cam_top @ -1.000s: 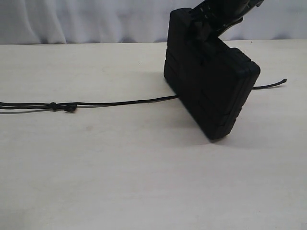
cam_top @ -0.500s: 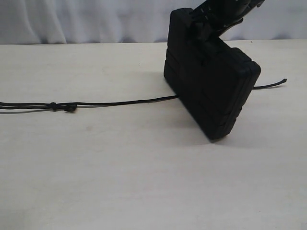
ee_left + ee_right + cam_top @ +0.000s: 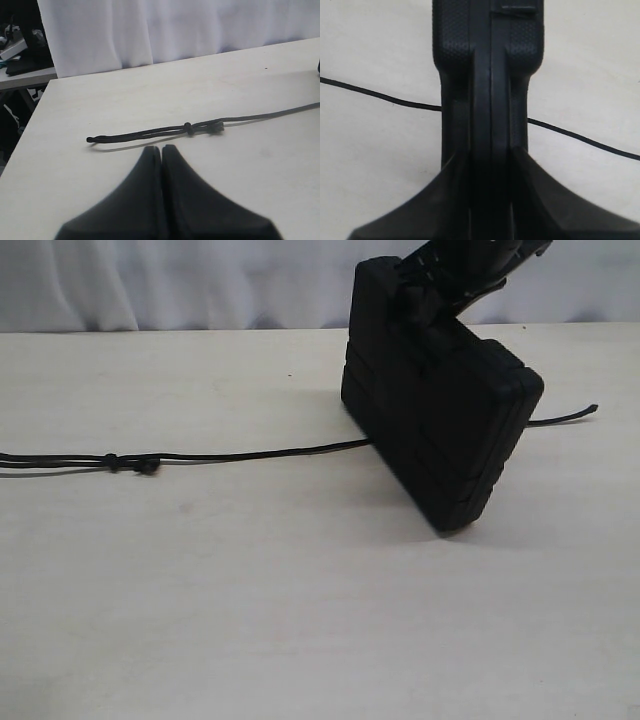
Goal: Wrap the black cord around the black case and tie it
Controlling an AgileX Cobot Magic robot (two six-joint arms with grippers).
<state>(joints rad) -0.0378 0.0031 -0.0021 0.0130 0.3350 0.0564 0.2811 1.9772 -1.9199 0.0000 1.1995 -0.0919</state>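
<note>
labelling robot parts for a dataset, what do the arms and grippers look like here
Both grippers are plain matte black. The left gripper has two smooth fingers, broad at the base and tapering in a curve to narrow blunt tips. The right gripper shows the same flared black shape. The right arm is black and angular. No markings or cables can be made out.

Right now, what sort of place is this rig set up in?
Likely a robot lab or data-collection bench, not a home: bare pale tabletop, white curtain hung as backdrop, cluttered side desk beyond the table's edge in the left wrist view.
</note>
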